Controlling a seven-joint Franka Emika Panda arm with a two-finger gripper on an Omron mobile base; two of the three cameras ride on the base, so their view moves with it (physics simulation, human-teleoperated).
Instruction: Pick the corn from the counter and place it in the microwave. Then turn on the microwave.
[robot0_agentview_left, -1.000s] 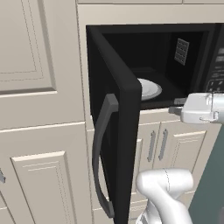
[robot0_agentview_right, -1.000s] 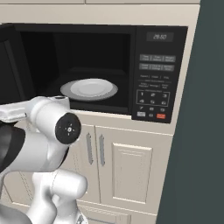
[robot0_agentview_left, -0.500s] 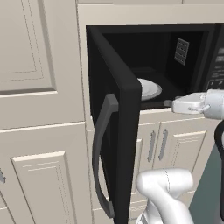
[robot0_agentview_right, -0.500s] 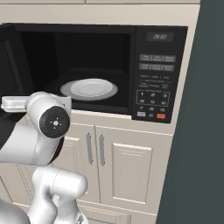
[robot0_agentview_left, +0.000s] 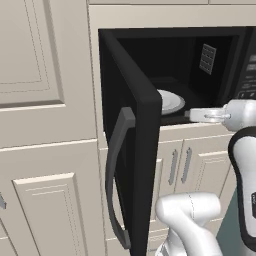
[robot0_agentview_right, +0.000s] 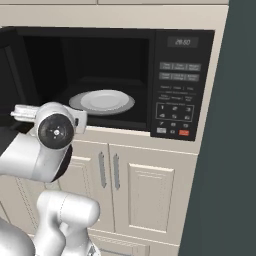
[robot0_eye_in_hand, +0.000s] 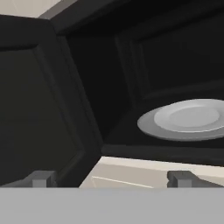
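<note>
The microwave (robot0_agentview_right: 177, 60) stands with its door (robot0_agentview_left: 135, 150) swung wide to the left. Inside lies a white plate (robot0_agentview_right: 102, 101), also seen as the plate (robot0_agentview_left: 170, 101) and the plate (robot0_eye_in_hand: 188, 119), with nothing on it. My gripper (robot0_eye_in_hand: 111, 179) is open, its fingertips (robot0_eye_in_hand: 41, 178) wide apart with nothing between them. It hovers just outside the cavity's front sill, between the door and the plate. From the left base the gripper (robot0_agentview_left: 192, 115) points left at sill height. The corn and the counter are out of view.
The door's long curved handle (robot0_agentview_left: 117, 185) sticks out toward the base. The keypad with a red button (robot0_agentview_right: 184, 133) is on the microwave's right. Cream cabinet doors (robot0_agentview_right: 150, 195) sit below, tall panels (robot0_agentview_left: 40, 100) to the left, a dark wall (robot0_agentview_right: 235, 150) to the right.
The hand has moved forward and slightly up, toward the microwave's open cavity. Its jaws stayed open. The door and plate have not moved.
</note>
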